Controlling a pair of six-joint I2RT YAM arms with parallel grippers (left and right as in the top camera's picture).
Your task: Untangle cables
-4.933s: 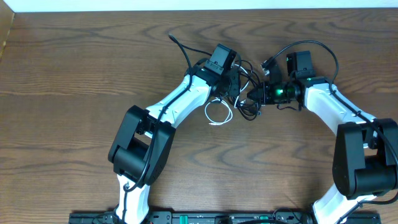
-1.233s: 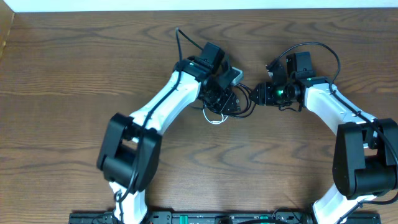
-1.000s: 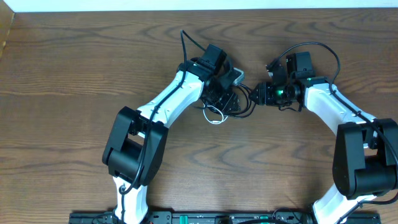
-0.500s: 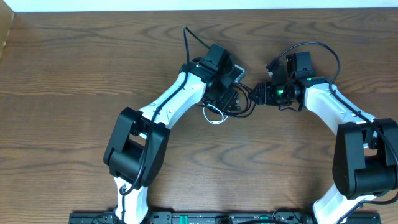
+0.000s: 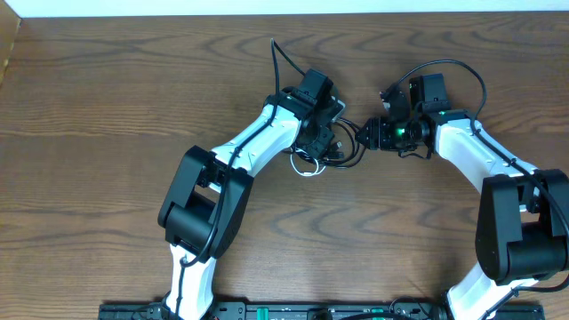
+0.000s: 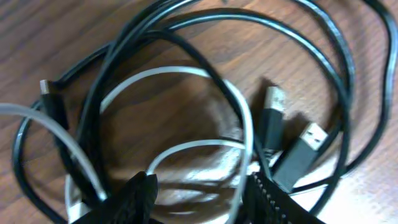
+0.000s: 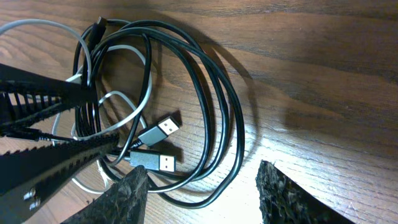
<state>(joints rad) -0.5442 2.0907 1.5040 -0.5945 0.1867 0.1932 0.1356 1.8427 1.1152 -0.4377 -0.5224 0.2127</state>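
Still moving, the left gripper (image 6: 208, 196) now hangs half open over the thin white cord (image 6: 186, 71) and thin black cord (image 6: 287, 167), tangled on the brown wooden table (image 5: 107, 107). The right gripper (image 7: 205, 186) is half open and empty. Grabbing both cords could tighten the knot.

Table (image 5: 107, 133): dark brown wood, grain running left to right. I log one bundle on it, nearer the far edge than the near one, about midway between the left and right edges. The black cable (image 7: 217, 106) lies in several wide loops flat on the wood. The white cable (image 6: 242, 124) threads through those loops, tangled with them. Two metal-tipped plugs (image 7: 158, 134) lie side by side inside the black loops.
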